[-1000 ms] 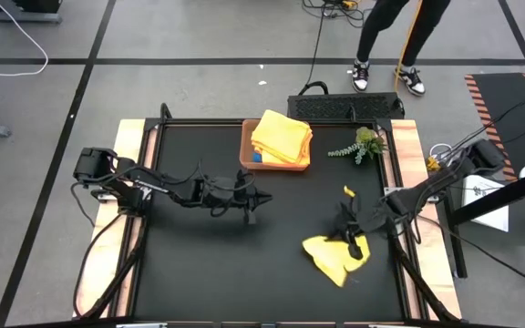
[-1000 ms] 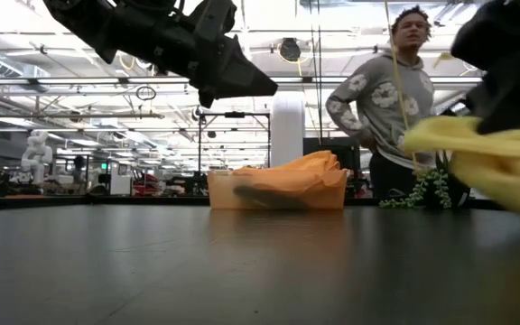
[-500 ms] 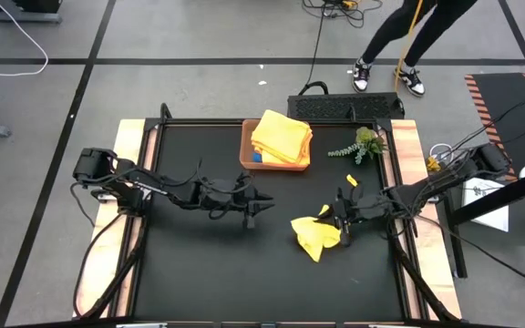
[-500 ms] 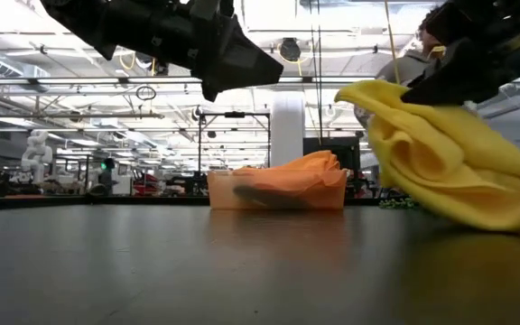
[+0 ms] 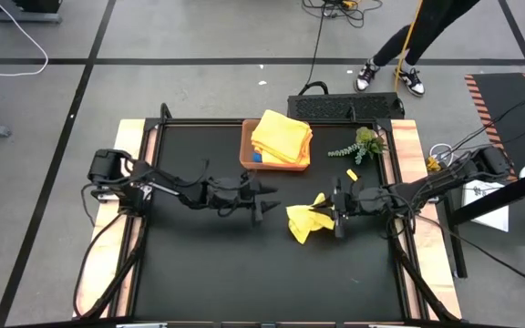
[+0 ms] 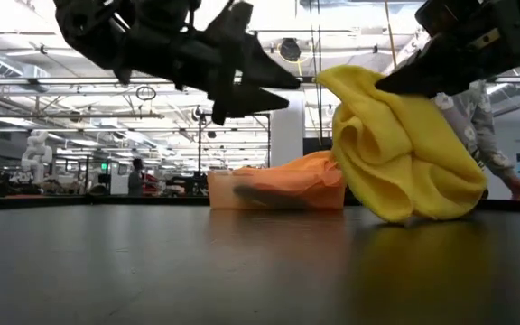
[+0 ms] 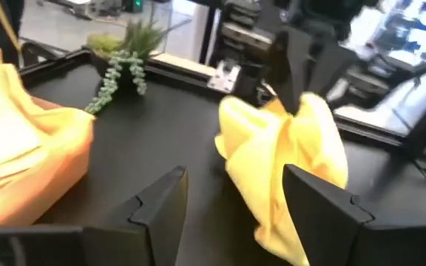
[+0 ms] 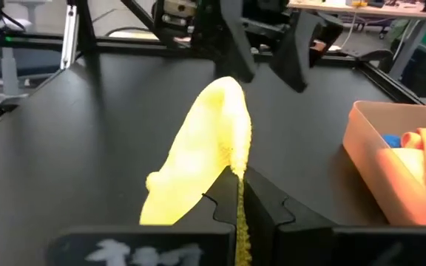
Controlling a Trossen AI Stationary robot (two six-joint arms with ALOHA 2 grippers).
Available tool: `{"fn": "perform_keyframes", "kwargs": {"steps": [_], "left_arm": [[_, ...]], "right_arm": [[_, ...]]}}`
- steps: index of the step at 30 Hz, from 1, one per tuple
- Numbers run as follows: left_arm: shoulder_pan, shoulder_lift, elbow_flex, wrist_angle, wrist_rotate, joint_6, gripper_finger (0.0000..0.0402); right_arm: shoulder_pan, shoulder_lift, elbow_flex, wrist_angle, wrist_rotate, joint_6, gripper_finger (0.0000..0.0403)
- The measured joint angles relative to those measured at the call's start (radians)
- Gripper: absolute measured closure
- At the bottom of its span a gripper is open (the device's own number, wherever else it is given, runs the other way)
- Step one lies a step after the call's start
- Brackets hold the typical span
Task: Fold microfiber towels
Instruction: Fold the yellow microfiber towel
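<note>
A yellow microfiber towel (image 5: 303,221) hangs bunched at the table's middle right, with my right gripper (image 5: 334,217) shut on it. The low view shows the towel (image 6: 404,153) drooping in folds, its lowest folds (image 6: 403,217) on the table. My left gripper (image 5: 264,198) stands open just left of the towel, above the table. In the left wrist view its fingers (image 7: 161,207) frame the towel (image 7: 287,159) without touching it. More folded towels (image 5: 281,137) lie stacked in the brown tray (image 5: 247,146). My right gripper pinches the towel's upper hemmed edge (image 8: 238,198) between its two fingers, which reach in from the table's right, slanting down. One layer or several, I cannot tell. The towel hangs slack and bunched from the fingers, its bottom folds on the table.
The tray stands at the far middle of the table, with a green plant sprig (image 5: 361,144) to its right. A person (image 6: 499,144) is beyond the table's far right. Bare black tabletop (image 5: 217,273) lies toward the near edge.
My right gripper has gone toward the table's left and a little farther from the near edge, dragging the towel, which was already held up, spread wider, and now hangs in a narrower bunch. My left gripper has moved right toward the towel and has opened.
</note>
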Motion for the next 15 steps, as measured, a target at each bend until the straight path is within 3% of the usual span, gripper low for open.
{"fn": "perform_keyframes", "kwargs": {"steps": [11,15], "left_arm": [[0.019,0.034,0.001,0.055,-0.003,-0.044,0.0176],[0.019,0.034,0.001,0.092,0.057,-0.058,0.0176]], "right_arm": [[-0.007,0.000,0.000,0.005,0.000,-0.014,0.0403],[-0.007,0.000,0.000,0.012,0.002,-0.025,0.0403]]}}
